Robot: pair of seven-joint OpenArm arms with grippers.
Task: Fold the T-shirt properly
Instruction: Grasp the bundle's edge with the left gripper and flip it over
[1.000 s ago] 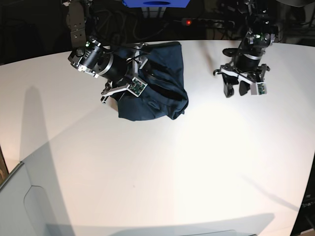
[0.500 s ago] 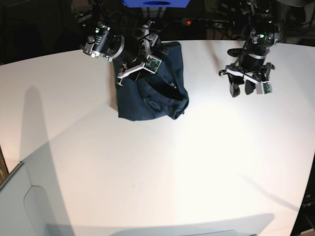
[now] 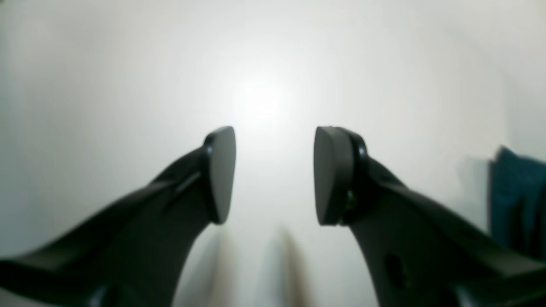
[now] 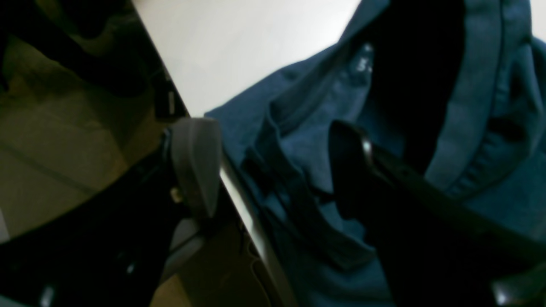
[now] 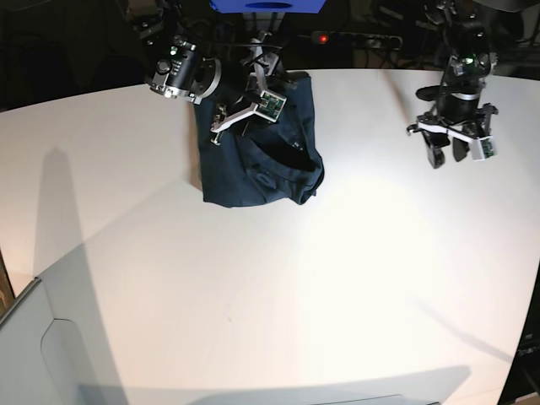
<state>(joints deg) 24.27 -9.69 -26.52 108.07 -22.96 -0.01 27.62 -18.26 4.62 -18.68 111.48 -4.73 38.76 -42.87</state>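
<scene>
The dark navy T-shirt (image 5: 261, 156) lies bunched in a rough rectangle at the back of the white table (image 5: 278, 278), its neck opening turned up. In the right wrist view the T-shirt (image 4: 307, 140) covers the middle and right of the frame, with its collar band (image 4: 473, 98) on the right. My right gripper (image 5: 257, 93) hangs over the shirt's far end at the table's back edge. Its jaws (image 4: 273, 170) stand open above wrinkled cloth and grip nothing. My left gripper (image 5: 447, 156) is open over bare table far to the right. Between its pads (image 3: 275, 175) there is only table, and a corner of the T-shirt (image 3: 518, 200) shows at the frame's right edge.
The table's back edge (image 4: 239, 192) runs right under my right gripper, with dark floor and cables beyond it. A blue box (image 5: 267, 7) and a power strip with a red light (image 5: 321, 38) sit behind the table. A grey panel (image 5: 42, 354) stands at the front left.
My right arm has swung back and rightward, from the shirt's left side to its far end. My left arm has drifted right, further from the shirt. Both grippers stay open.
</scene>
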